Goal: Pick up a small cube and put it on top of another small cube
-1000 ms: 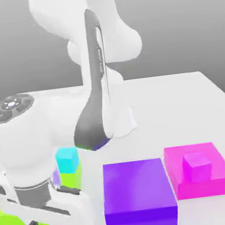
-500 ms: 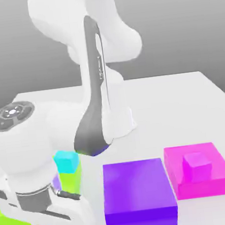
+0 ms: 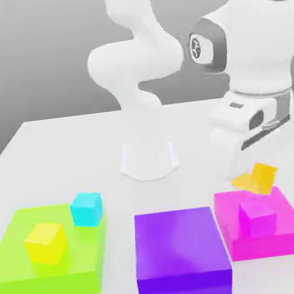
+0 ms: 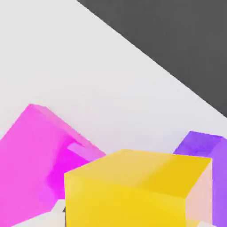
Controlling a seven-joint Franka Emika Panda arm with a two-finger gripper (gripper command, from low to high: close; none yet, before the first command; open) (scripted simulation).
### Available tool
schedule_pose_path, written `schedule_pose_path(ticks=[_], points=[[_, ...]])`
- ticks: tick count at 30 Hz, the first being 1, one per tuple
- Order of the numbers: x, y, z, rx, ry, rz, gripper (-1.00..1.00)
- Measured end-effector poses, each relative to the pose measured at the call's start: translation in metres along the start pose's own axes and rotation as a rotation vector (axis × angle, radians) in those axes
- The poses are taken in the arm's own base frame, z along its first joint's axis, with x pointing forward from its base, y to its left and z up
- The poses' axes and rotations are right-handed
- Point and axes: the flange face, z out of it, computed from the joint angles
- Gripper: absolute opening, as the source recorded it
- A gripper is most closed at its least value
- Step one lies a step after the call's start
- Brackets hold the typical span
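My gripper (image 3: 255, 176) is shut on the small cube (image 3: 258, 178), an orange-yellow one that hangs tilted under the white hand at the exterior view's right. It hovers just above the far edge of a flat magenta block (image 3: 287, 236). Another small cube (image 3: 257, 218), magenta-pink, sits on that block, slightly lower and nearer than the held cube, with a gap between them. In the hand view the golden small cube (image 4: 133, 190) looms close, with the flat magenta block (image 4: 35, 150) beyond it.
A tall purple block (image 3: 180, 249) stands beside the magenta block. On the exterior view's left lies a flat green block (image 3: 22, 272) carrying a lemon-yellow cube (image 3: 44, 242) and a cyan cube (image 3: 86, 209). The robot base (image 3: 149, 159) stands mid-table.
The arm has swung from the exterior view's lower left to the right, carrying the orange-yellow cube up over the magenta block. The green block and lemon-yellow cube are now uncovered.
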Motion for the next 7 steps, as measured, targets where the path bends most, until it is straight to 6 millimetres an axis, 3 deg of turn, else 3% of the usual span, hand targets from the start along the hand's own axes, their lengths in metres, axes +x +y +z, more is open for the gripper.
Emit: schedule_pose_path(ticks=[3,4,7], points=[[-0.003,-0.002,0.039,-0.002,-0.003,-0.007,-1.00],[-0.004,-0.001,0.049,-0.002,-0.003,-0.007,1.00],[-0.003,0.000,0.049,-0.002,-0.003,-0.004,1.00]])
